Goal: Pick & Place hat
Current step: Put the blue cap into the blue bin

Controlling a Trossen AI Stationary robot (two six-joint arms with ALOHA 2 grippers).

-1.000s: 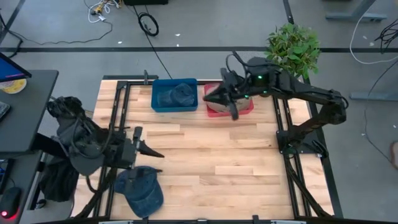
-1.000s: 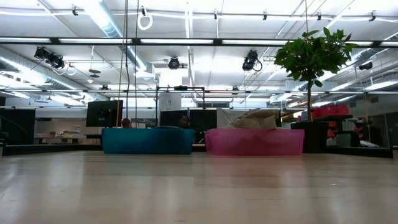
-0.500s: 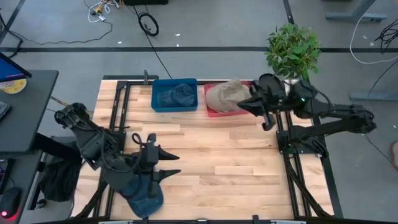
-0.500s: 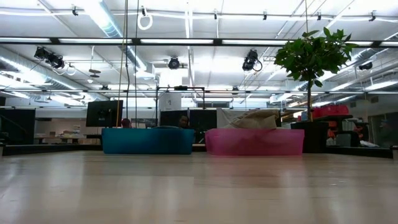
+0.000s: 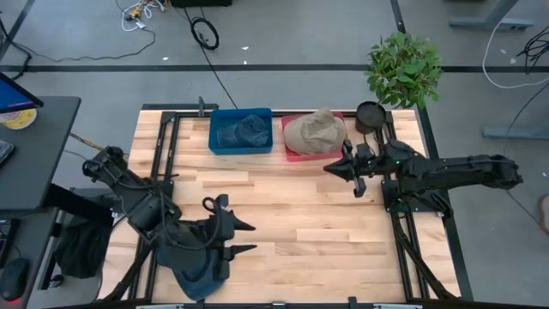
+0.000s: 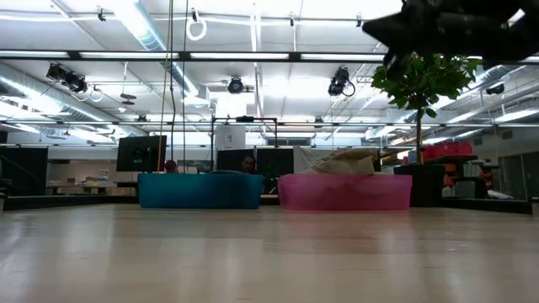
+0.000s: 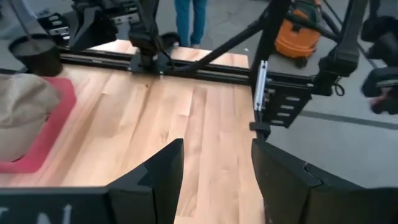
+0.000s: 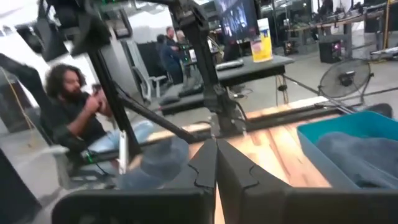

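Observation:
A tan hat lies crown up in the pink bin at the table's far edge; the low view shows the tan hat rising over the pink bin's wall. A dark blue hat lies in the blue bin beside it. A denim hat rests at the near left edge, partly under my left arm. My left gripper is open above bare wood, right of the denim hat. My right gripper is shut, in the air just nearer than the pink bin.
A potted plant and a dark pot stand at the far right corner. Black frame rails run along both sides of the table. Bare wood lies between the arms. A person sits beyond the table's left side.
My right gripper has drawn back from over the pink bin toward the table's right and near side; the tan hat now lies uncovered in that bin. My left arm has swung along the near edge toward the right, over the denim hat, gripper open throughout.

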